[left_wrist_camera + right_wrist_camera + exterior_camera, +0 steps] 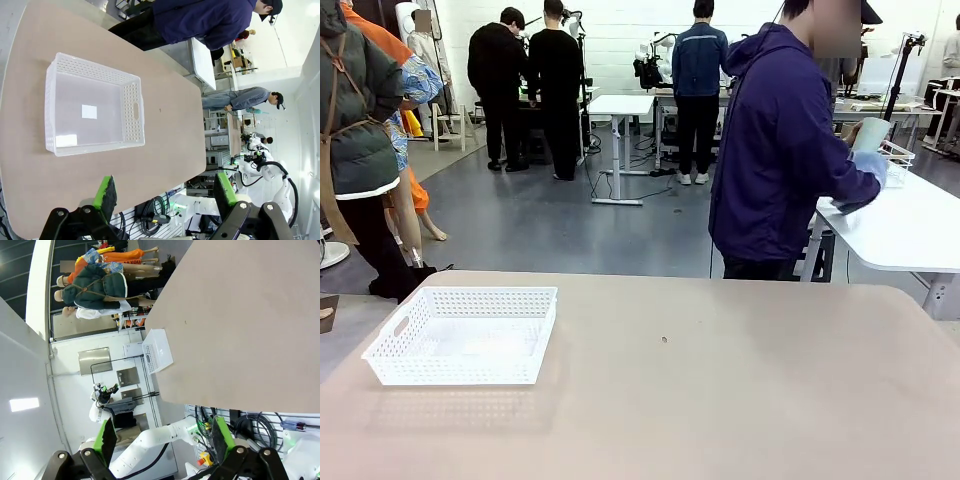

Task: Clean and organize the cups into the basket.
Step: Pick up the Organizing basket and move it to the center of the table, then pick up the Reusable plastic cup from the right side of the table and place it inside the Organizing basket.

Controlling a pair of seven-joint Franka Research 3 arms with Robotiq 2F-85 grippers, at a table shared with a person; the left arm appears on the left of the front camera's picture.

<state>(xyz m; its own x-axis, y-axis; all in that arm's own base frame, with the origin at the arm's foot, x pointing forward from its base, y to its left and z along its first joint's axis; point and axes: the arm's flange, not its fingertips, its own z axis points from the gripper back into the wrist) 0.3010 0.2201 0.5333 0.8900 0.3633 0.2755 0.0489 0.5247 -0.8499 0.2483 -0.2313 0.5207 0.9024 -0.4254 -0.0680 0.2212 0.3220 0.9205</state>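
The white lattice basket [465,335] sits empty on the left part of the tan table [720,400]. In the left wrist view the basket [90,112] lies below and ahead of my left gripper [165,192], which hangs open above the table with nothing between its green pads. My right gripper [165,437] is also open and holds nothing, high off the table's edge, with the basket [157,350] small and far off. A person in a purple jacket [775,150] stands at the far side, turned to the right, holding what looks like a pale mint cup [870,133].
A white side table [910,225] stands at the far right with a white wire basket [898,160] on it. A tiny dark speck [664,340] marks the middle of the tan table. Other people stand farther back.
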